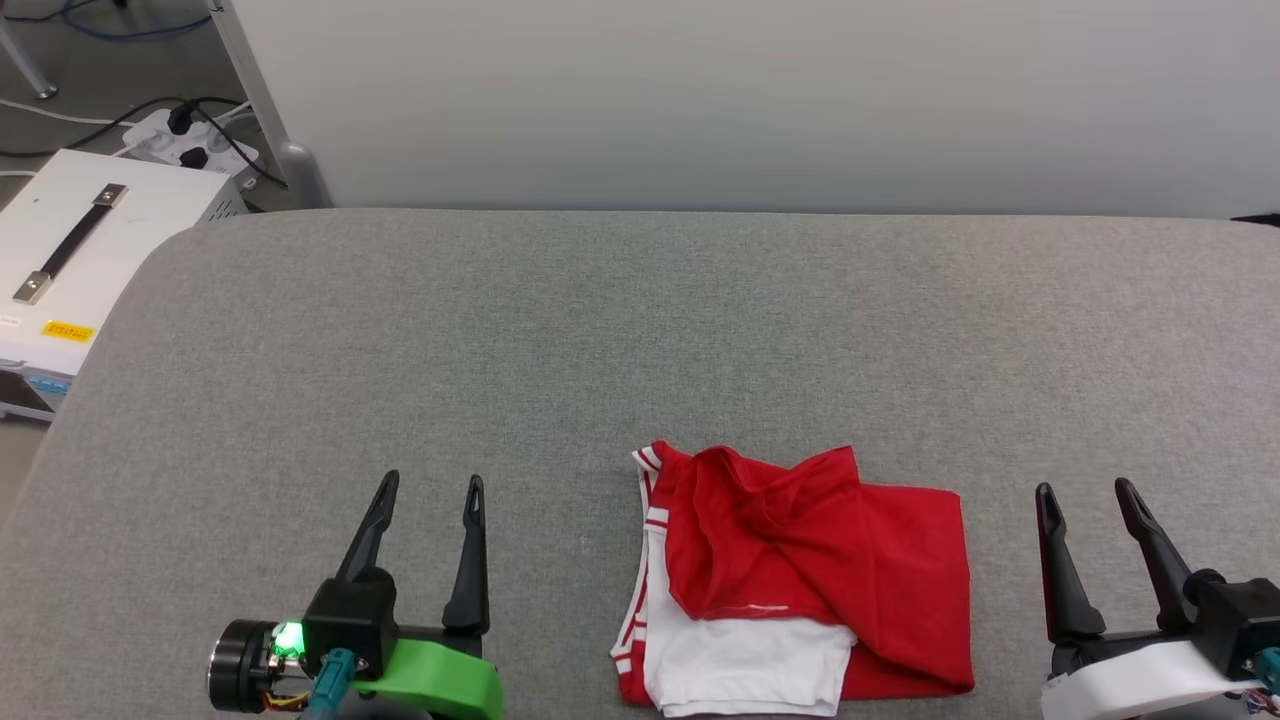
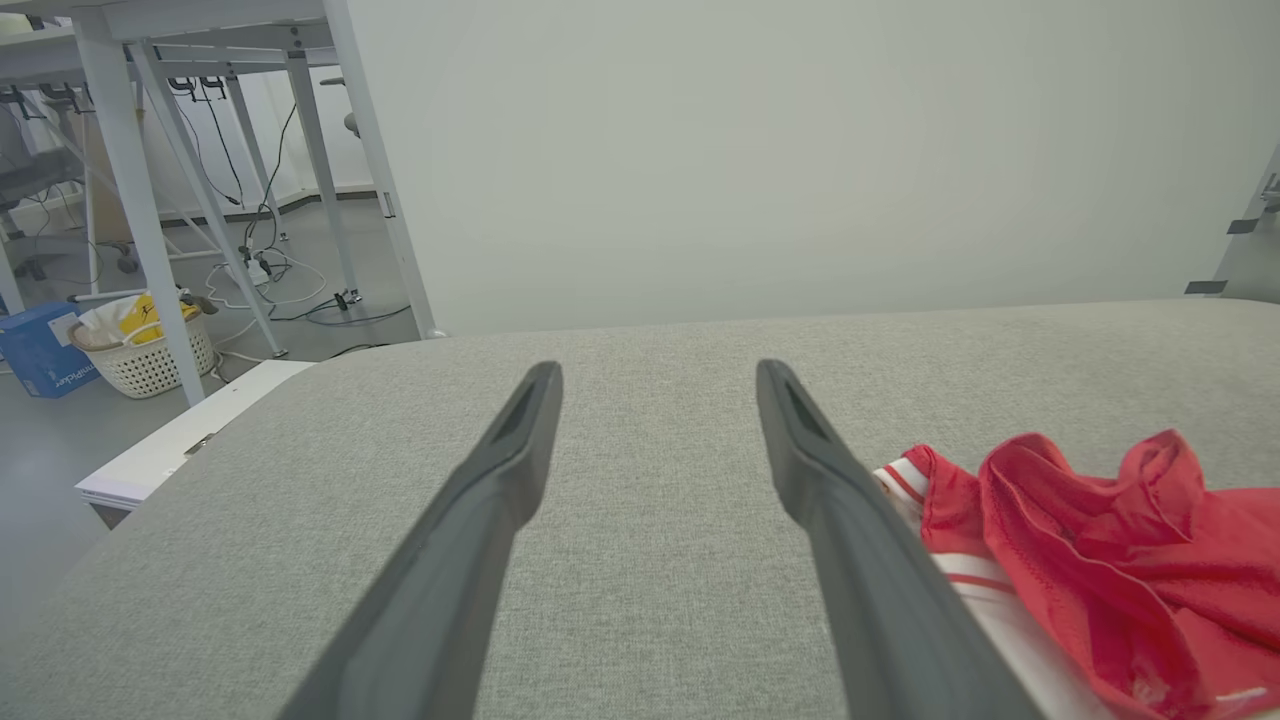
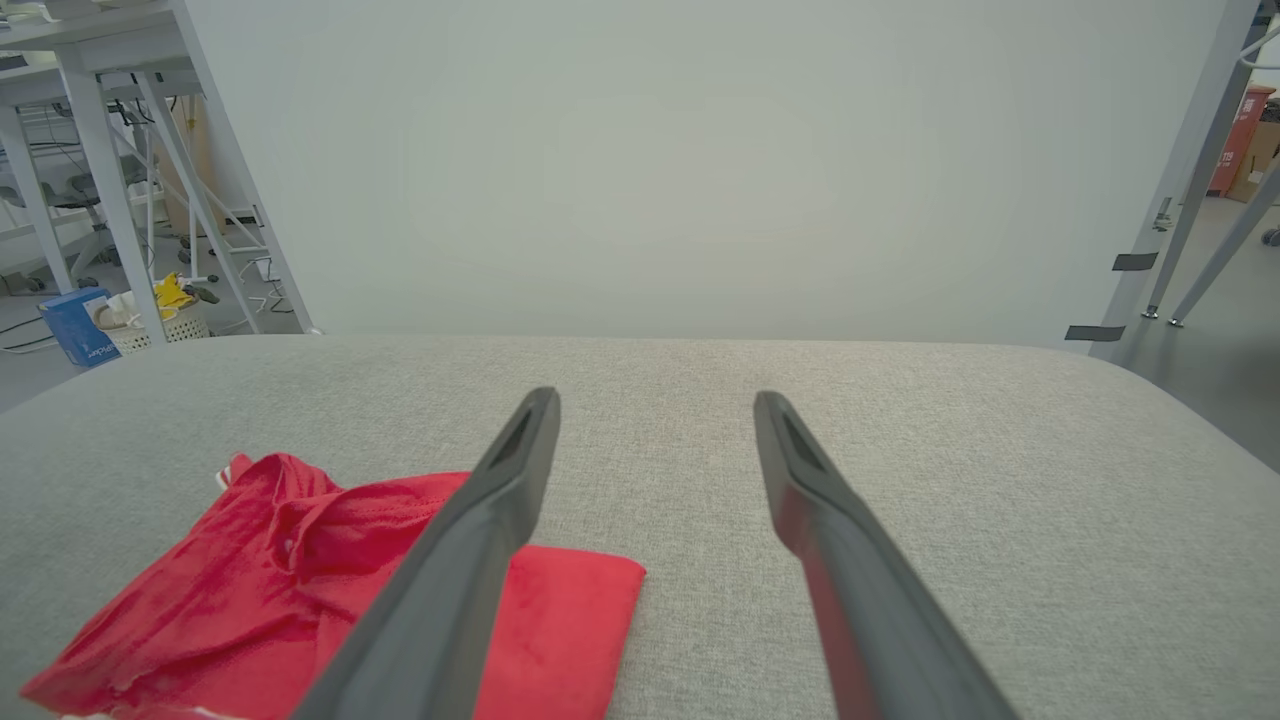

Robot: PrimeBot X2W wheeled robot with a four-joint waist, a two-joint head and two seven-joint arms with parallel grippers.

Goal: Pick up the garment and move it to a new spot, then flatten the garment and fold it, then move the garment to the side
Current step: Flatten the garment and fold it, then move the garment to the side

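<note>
Sitting near the front edge of the grey padded table [image 1: 600, 330], a bit right of centre, the garment [image 1: 810, 560] is a rumpled red bundle. A white sleeve pokes out on its near side and there's striped trim down its left edge. The left gripper [image 1: 432, 487] is off to its left, well apart from the cloth, fingers spread wide and gripping nothing. The right gripper [image 1: 1085, 490] is closer in on the right, also spread wide and not touching the fabric. Both point toward the far wall. Past the table's far left corner there's a white box [image 1: 100, 240] with a black handle, and a power strip [image 1: 190, 145] beyond it.
</note>
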